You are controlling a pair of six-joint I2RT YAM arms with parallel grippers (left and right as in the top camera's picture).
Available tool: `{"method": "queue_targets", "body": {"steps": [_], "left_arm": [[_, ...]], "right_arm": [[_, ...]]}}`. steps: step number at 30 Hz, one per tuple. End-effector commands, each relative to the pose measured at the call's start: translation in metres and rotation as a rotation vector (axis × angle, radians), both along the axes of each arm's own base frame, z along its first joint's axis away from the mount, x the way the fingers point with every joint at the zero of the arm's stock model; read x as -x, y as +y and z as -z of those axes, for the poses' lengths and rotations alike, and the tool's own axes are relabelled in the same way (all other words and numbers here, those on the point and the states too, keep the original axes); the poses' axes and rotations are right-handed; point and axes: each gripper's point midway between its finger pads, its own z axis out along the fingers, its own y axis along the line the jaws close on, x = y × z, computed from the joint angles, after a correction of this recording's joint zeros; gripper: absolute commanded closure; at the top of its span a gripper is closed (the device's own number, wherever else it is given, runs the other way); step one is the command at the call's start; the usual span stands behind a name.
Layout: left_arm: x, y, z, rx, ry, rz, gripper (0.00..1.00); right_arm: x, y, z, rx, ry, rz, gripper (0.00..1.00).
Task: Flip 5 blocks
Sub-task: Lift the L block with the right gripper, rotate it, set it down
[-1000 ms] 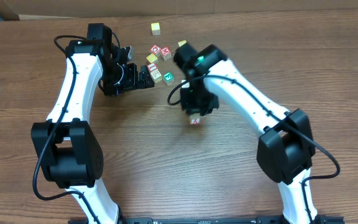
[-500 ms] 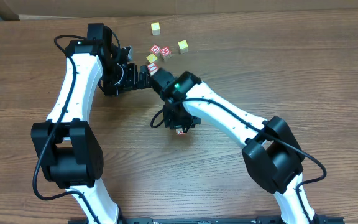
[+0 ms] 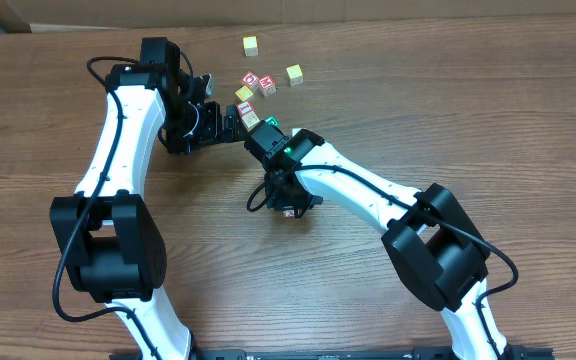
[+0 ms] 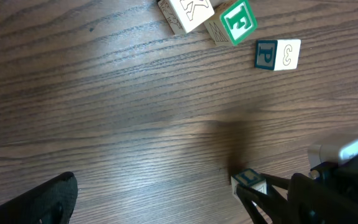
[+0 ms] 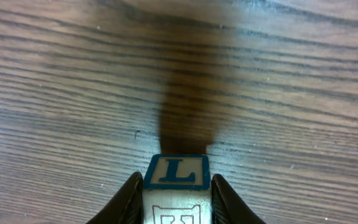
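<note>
The white right arm [image 3: 358, 185] is swinging leftward across the brown wooden counter [image 3: 268, 290]. A second ago its wrist was hanging to the right of the scattered cubes; now it is settling in front of the left arm and has barely drifted over the last half second.

The right fingers [image 5: 127, 200] are pinching a pale wooden cube with a blue-framed L [image 5: 176, 180]. They are partly closed, one on each side face, and that grip is staying the same through the whole swing. From overhead, the cube [image 3: 290, 211] is showing a red-printed face under the wrist, well apart from the other cubes. In the left wrist view it [image 4: 248, 180] is hanging low over the counter with its shadow close by. Whether it is touching the wood cannot be told.

The left fingers [image 4: 42, 199] are standing spread as wide as they go, holding nothing. They are keeping their place beside the cluster, where a pale K cube [image 4: 188, 12] is touching a green-faced F cube [image 4: 235, 22] and a blue-printed P cube [image 4: 277, 54] is lying just beside them.

The carry is probably ending, so this cube is likely reaching its set-down with a new face turned up. The cluster cubes are still waiting.
</note>
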Motion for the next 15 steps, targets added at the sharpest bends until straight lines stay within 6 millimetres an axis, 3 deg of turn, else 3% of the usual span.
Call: {"method": "queue_targets", "body": {"steps": [1, 5, 15], "left_arm": [[-0.0064, 0.0045, -0.0032, -0.009, -0.02, 0.002, 0.0], [-0.0064, 0.0044, -0.0032, -0.008, -0.02, 0.002, 0.0], [-0.0064, 0.0045, -0.0032, -0.009, -0.02, 0.002, 0.0]], "right_arm": [[-0.0057, -0.0013, -0.0137, -0.011, -0.042, 0.016, 0.82], [-0.0057, -0.0014, -0.0137, -0.01, -0.042, 0.016, 0.77], [-0.0113, -0.0028, -0.0137, 0.002, -0.071, 0.02, 0.76]]}}
